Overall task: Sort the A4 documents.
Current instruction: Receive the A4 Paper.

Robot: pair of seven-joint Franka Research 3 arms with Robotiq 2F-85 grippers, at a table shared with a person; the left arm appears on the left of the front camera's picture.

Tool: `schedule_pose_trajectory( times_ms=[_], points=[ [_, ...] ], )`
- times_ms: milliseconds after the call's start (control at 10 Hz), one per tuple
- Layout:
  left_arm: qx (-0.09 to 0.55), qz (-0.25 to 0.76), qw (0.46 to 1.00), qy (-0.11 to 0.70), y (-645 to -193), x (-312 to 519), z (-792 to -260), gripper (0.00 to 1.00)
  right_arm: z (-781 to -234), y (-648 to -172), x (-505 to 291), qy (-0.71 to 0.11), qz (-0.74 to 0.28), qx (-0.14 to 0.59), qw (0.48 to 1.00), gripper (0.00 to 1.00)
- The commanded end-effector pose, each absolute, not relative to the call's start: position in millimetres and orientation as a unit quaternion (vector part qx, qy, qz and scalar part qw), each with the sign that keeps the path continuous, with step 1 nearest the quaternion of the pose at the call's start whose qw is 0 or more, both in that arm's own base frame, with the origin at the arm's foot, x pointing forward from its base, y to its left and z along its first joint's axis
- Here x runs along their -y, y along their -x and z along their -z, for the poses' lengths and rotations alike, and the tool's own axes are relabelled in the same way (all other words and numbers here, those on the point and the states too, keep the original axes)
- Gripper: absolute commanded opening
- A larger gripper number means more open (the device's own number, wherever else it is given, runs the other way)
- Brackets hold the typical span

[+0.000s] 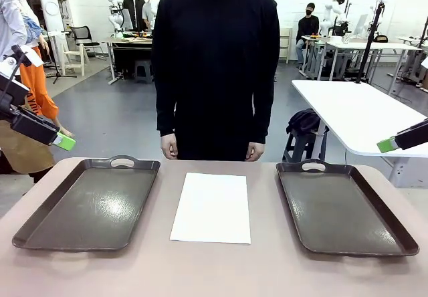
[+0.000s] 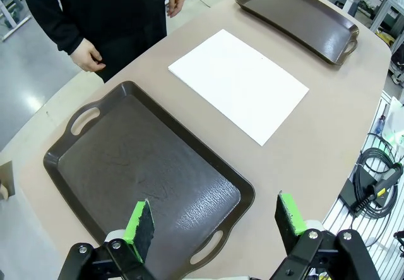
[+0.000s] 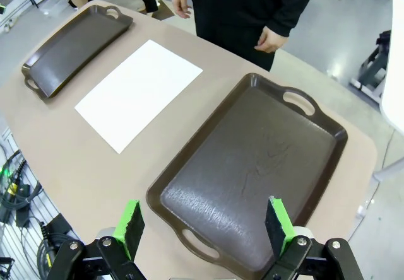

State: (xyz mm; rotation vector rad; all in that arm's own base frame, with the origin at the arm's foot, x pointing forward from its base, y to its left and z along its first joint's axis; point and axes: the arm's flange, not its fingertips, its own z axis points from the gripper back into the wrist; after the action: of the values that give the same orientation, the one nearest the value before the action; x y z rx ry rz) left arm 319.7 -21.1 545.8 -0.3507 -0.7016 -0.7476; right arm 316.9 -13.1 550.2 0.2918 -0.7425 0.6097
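A pale beige counter [image 1: 214,273] with rounded corners fills the lower half of the front view, its surface matte and smooth. Two dark brown trays with cut-out handles lie flat on it: the left-side tray [image 1: 87,207] at the lower left of the frame and the right-side tray [image 1: 344,210] at the lower right, both with nothing in them and a slightly scuffed sheen on their floors. Beyond the counter's far edge a person [image 1: 214,63] in a black top stands at upper centre, arms hanging, hands just above the edge. The room behind has a glossy grey floor, a white table [image 1: 361,113] at the right with a dark bag on a stool [image 1: 304,123] beside it, and people at benches farther back. In the left wrist view, coiled cables [image 2: 372,188] lie at the lower right, off the counter's edge. The A4 documents [image 1: 212,207] lie at lower centre on the bare counter between the two trays, touching neither; they are plain white, blank, flat and squarely edged, with the short side toward the person. Whether this is one sheet or a thin stack I cannot tell. The left tool [image 2: 214,222] hangs above the left-side tray, released, its green pads wide apart and grasping nothing. The right tool [image 3: 205,224] hangs above the right-side tray, likewise spread and grasping nothing.
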Motion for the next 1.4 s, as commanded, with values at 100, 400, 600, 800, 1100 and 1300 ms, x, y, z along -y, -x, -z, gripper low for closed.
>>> schedule_pose_trajectory(
  times_ms=[100,400,600,800,1100,1300],
  points=[
    [0.335,0.358,0.855,0.169,-319.6,22.1,-546.2,1.00,-550.0,-317.5,13.0,-0.140,-0.289,0.355,0.878,1.00],
    [0.335,0.358,0.855,0.169,-319.6,22.1,-546.2,1.00,-550.0,-317.5,13.0,-0.140,-0.289,0.355,0.878,1.00],
    [0.335,0.358,0.855,0.169,-319.6,22.1,-546.2,1.00,-550.0,-317.5,13.0,-0.140,-0.289,0.355,0.878,1.00],
    [0.335,0.358,0.855,0.169,-319.6,22.1,-546.2,1.00,-550.0,-317.5,13.0,-0.140,-0.289,0.355,0.878,1.00],
    [0.335,0.358,0.855,0.169,-319.6,22.1,-546.2,1.00,-550.0,-317.5,13.0,-0.140,-0.289,0.355,0.878,1.00],
    [0.335,0.358,0.855,0.169,-319.6,22.1,-546.2,1.00,-550.0,-317.5,13.0,-0.140,-0.289,0.355,0.878,1.00]
  ],
)
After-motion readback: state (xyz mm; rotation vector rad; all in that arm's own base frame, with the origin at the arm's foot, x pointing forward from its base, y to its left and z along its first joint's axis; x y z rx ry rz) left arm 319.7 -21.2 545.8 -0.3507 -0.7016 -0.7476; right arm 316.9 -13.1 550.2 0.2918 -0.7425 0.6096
